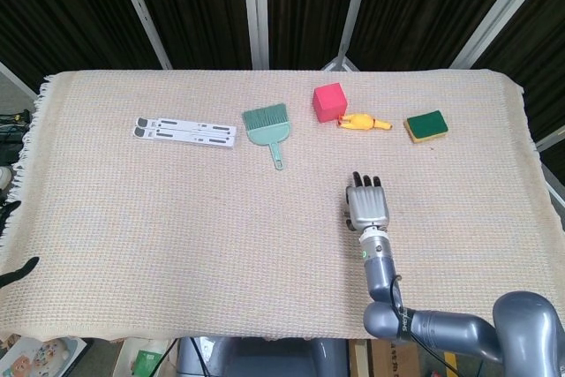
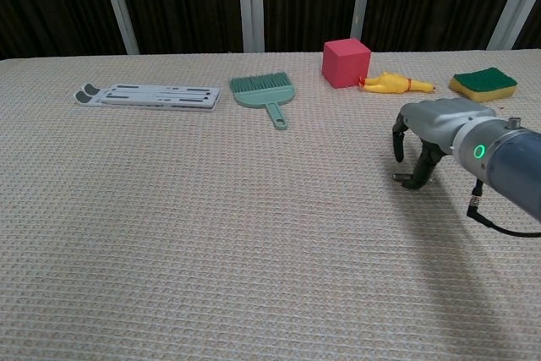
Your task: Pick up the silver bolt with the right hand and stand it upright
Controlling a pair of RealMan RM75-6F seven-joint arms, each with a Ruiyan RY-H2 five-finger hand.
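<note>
The right hand (image 1: 366, 206) rested palm-down on bare cloth on the table (image 1: 132, 218), with open surface on all sides of it. Obstacles lay only along the far edge: a folded white stand (image 1: 185, 131) at the left, a green brush (image 1: 267, 126) beside it, then a red cube (image 1: 329, 101), a yellow rubber chicken (image 1: 364, 123) just beside the cube, and a green sponge (image 1: 425, 126) further right. The near half and the left of the table offered unobstructed passage.
</note>
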